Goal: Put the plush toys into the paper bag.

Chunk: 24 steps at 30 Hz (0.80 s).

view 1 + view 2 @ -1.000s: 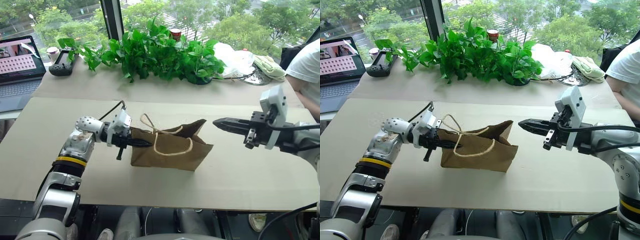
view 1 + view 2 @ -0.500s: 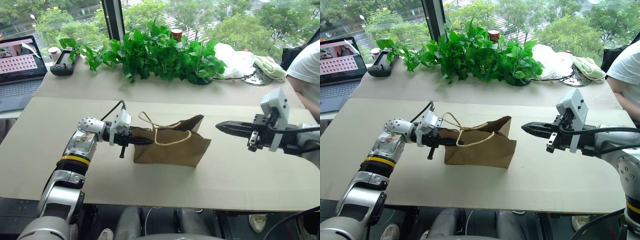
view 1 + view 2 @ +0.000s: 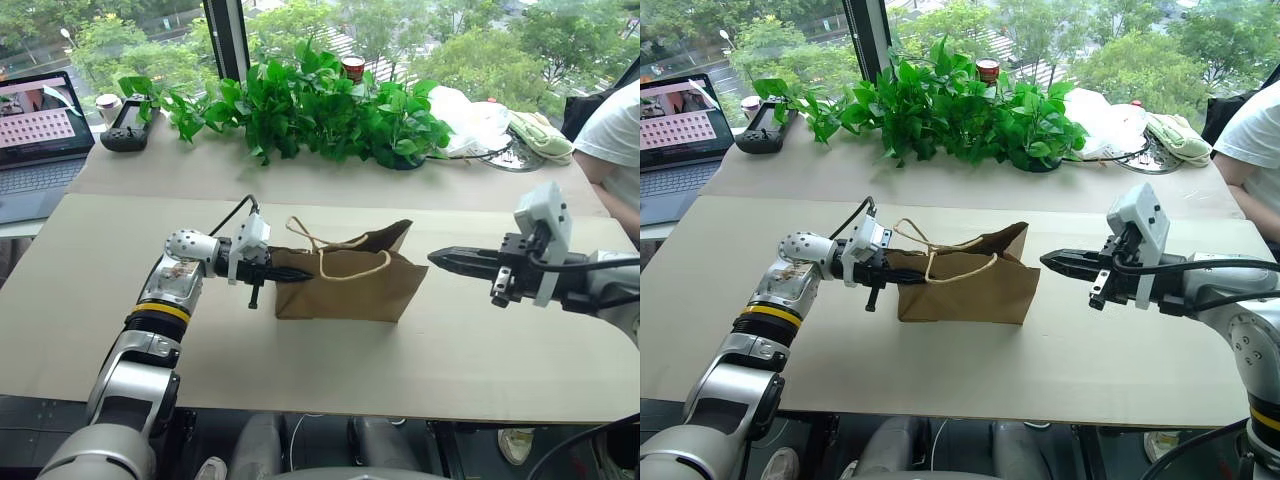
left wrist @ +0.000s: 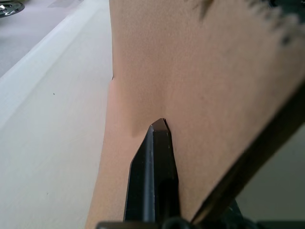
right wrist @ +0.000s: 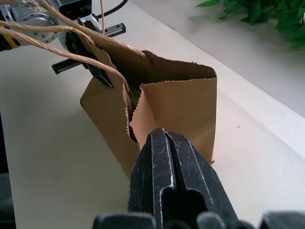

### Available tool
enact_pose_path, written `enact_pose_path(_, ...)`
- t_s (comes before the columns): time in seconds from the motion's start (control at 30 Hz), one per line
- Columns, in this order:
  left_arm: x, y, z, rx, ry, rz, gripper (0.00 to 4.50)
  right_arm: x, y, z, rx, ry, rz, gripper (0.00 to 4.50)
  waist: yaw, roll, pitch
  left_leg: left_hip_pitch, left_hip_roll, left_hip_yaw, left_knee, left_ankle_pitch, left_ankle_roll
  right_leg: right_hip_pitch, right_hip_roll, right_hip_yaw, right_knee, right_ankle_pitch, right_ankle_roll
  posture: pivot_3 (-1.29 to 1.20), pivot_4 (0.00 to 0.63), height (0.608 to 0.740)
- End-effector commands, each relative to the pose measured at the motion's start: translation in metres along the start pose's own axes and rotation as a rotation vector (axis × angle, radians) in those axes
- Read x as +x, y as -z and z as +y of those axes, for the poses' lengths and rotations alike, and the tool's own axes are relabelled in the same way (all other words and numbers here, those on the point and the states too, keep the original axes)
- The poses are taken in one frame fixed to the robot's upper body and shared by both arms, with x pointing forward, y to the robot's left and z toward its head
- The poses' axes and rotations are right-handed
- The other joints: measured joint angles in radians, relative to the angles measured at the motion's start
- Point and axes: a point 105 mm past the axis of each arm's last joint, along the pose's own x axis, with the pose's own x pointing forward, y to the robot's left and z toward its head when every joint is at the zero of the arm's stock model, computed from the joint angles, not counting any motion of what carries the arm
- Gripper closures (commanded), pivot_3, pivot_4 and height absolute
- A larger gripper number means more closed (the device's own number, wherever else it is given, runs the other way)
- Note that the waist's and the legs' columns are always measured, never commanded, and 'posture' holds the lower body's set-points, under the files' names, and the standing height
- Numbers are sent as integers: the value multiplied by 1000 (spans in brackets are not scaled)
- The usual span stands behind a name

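The brown paper bag [image 3: 350, 292] stands upright in the middle of the table, mouth up, its cord handles [image 3: 338, 256] drooping over the rim. My left gripper [image 3: 300, 273] lies level at the bag's left end, shut on the side wall, with one fingertip [image 4: 159, 129] denting the paper. To the bag's right, my right gripper [image 3: 435, 259] is shut and empty, pointing at the bag with a gap between them. The plush toys are hidden, apart from a sliver of green [image 5: 136, 98] showing through the slit in the bag's end wall.
Leafy plants [image 3: 320, 105] run along the back of the table. A laptop [image 3: 35, 140] and a black controller [image 3: 125, 128] lie at the back left. At the back right are a white plastic bag [image 3: 465, 125] and a person's white sleeve [image 3: 615, 130].
The bag has been stood up from a lean and shifted a little to the right. My left gripper moved with it, and the right gripper kept still.
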Motion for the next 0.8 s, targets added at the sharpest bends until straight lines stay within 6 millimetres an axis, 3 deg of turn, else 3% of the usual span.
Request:
enact_pose_path(0.03,-2,-10,4,38,-11,0,3155,-4,-6,-4,-56,30,-7,4500,0,0,0,0,0,0,0,0,0,0,0,0,0,0,0,0,150,740)
enact_pose_path(0.27,-11,-24,12,43,-61,14,551,-2,-6,-9,-65,43,-8,4500,0,0,0,0,0,0,0,0,0,0,0,0,0,0,0,0,150,740)
enact_pose_path(0.37,-18,-35,9,38,-61,9,551,-2,-6,-10,-70,49,-8,4500,-1,0,0,0,0,0,0,0,0,0,0,0,0,0,0,0,150,740)
enact_pose_path(0.67,-63,-103,-10,-77,-96,-63,551,-4,-15,-6,-117,28,1,4500,-3,1,1,1,0,-3,0,0,0,0,0,0,1,0,0,0,150,740)
enact_pose_path(0.8,-89,-112,-22,-122,-90,-12,551,-5,-20,-2,-140,-5,5,4500,-4,1,1,1,1,-3,0,0,0,0,0,0,1,0,0,0,150,740)
